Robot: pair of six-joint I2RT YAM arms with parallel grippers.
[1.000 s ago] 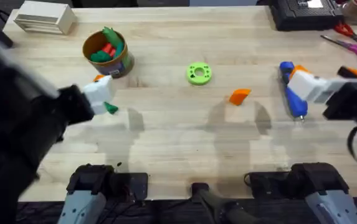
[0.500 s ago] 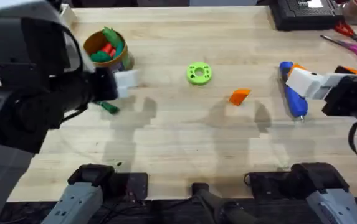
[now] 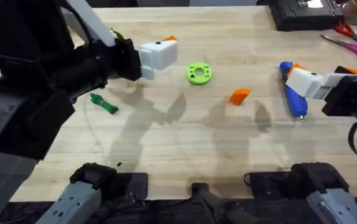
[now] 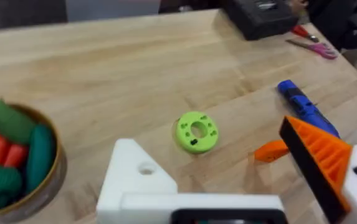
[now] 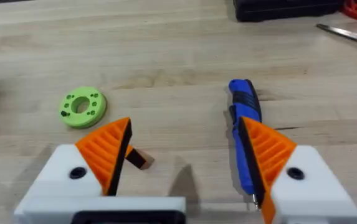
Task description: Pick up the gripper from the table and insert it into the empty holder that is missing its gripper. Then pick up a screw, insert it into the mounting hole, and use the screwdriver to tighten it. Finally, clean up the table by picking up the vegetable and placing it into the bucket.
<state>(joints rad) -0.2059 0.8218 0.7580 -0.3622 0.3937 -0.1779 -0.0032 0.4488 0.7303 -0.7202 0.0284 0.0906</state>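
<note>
Table (image 3: 184,143): pale wooden planks, bare along the near edge above the two arm bases.
Vegetable (image 3: 103,103): thin, dark green and leafy, lying flat on the table at near left, just beside the big dark left arm and outside the bucket.
Orange gripper piece (image 3: 240,95): the small loose wedge, lying on the table right of centre, between the green disc and the screwdriver, touching neither.
Screwdriver (image 3: 293,96): blue, lying on the table at the right with its dark bit towards the near edge.
Right gripper (image 3: 303,79): low over the screwdriver; the wrist view shows both orange ribbed pads spread wide with nothing between them, the blue handle under one finger.
Green disc (image 3: 198,73): ring-shaped, flat on the table near the middle.
Left gripper (image 3: 159,53): raised left of the green disc, its fingers wide apart and empty.
Holder (image 4: 142,175): the bare white finger block of the left gripper, with a round mounting hole and no orange pad; its partner carries one.
Bucket (image 4: 57,168): brown-gold rim in the left wrist view, with red and green toy vegetables inside.
Scissors (image 3: 352,46): pink-handled, at the far right.
Black case (image 3: 303,12): at the far edge.
</note>
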